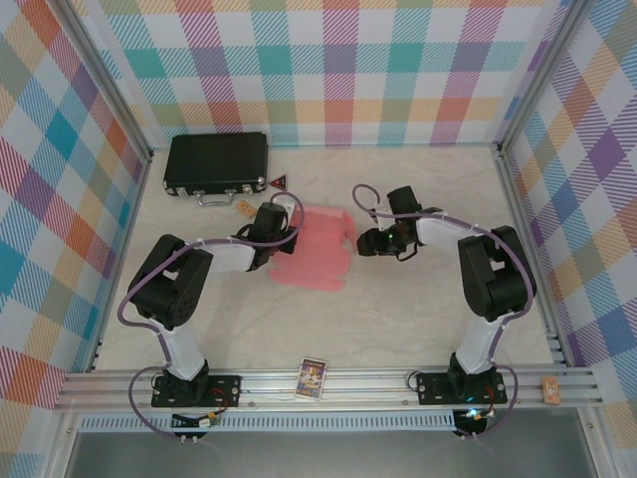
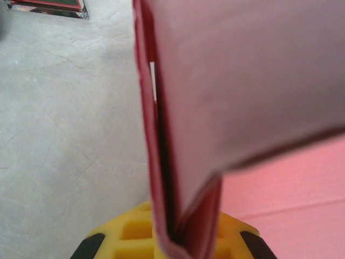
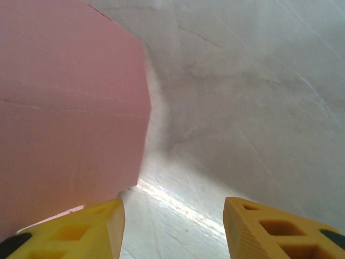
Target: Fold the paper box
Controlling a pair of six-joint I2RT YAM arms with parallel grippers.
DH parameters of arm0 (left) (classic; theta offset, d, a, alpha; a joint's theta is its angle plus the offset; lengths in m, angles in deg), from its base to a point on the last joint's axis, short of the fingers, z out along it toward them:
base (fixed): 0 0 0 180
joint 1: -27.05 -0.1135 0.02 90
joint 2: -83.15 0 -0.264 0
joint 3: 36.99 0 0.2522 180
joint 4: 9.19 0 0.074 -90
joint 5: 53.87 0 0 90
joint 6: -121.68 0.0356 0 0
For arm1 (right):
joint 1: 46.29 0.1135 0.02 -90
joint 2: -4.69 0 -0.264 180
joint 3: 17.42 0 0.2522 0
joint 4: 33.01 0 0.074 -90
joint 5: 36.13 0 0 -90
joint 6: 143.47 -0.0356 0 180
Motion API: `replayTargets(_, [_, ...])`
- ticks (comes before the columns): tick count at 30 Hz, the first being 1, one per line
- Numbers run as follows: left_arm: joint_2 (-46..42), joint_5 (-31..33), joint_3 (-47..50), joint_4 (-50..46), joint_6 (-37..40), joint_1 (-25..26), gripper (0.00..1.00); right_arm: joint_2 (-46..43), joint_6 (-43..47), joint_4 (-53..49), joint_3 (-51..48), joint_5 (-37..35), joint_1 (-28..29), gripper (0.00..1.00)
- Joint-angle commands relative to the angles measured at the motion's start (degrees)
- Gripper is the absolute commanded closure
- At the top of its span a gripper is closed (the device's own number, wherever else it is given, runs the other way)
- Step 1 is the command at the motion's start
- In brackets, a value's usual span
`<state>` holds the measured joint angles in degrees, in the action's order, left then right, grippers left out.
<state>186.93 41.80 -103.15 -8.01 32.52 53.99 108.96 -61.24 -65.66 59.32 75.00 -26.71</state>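
**Item 1: paper box (image 1: 311, 249).** Salmon-pink card, partly folded, is lying mid-table between the two arms. One panel is resting flat on the table (image 1: 398, 319), and the far panels are standing up. In the left wrist view the paper box (image 2: 242, 81) is showing a doubled wall rising upright from the fingers.

**Item 2: left gripper (image 1: 282, 215).** The arm is bending at a raised elbow, and its forearm is reaching right and away to the box's left edge. In its wrist view the left gripper (image 2: 172, 240) is pinching the doubled card wall, with the yellow fingers (image 2: 126, 237) pressing on it from either side.

**Item 3: right gripper (image 1: 364, 242).** The arm is folding back from a high elbow, and its forearm is pointing left, just beside the box's right edge. In its wrist view the right gripper (image 3: 172, 226) is hanging over bare table with its fingers (image 3: 269, 226) spread apart and nothing between them. The paper box (image 3: 70, 108) is standing by the left one; contact cannot be told.

**Item 4: black case (image 1: 216, 161).** It is lying shut at the far left corner, well apart from the box.
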Motion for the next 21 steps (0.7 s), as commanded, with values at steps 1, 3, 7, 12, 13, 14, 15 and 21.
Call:
replayTargets(1, [-2.17, 0.19, 1.67, -2.48, -0.90, 0.65, 0.97, -1.08, -3.09, 6.19, -0.80, 8.45, -0.23, 0.49])
replayTargets(3, [-2.67, -0.01, 2.08, -2.11, -1.12, 0.63, 0.97, -0.71, -3.65, 6.80, -0.30, 8.97, -0.26, 0.50])
replayTargets(7, [-2.84, -0.36, 1.96, -2.12, -1.16, 0.74, 0.97, 0.50, -3.34, 6.68, 1.51, 10.57, -0.22, 0.51])
replayTargets(12, [-2.18, -0.79, 1.74, -1.71, -0.84, 0.74, 0.97, 1.42, -1.83, 6.61, 2.60, 11.28, -0.06, 0.51])
replayTargets(13, [-2.01, -0.90, 1.64, -1.98, -0.84, 0.74, 0.97, 1.70, -1.60, 6.33, 2.84, 11.46, 0.02, 0.52])
replayTargets(14, [-1.86, -0.88, 1.56, -2.02, -0.84, 0.75, 0.97, 1.89, -1.51, 6.19, 2.85, 11.61, 0.10, 0.52])
replayTargets(15, [-1.81, -0.83, 1.65, -2.02, -0.88, 0.83, 0.97, 2.18, -1.29, 6.17, 2.85, 12.02, 0.39, 0.52])
replayTargets(21, [-1.22, -0.77, 1.91, -1.64, -1.41, 1.01, 0.98, 3.82, -0.75, 6.82, 3.44, 13.27, 2.28, 0.53])
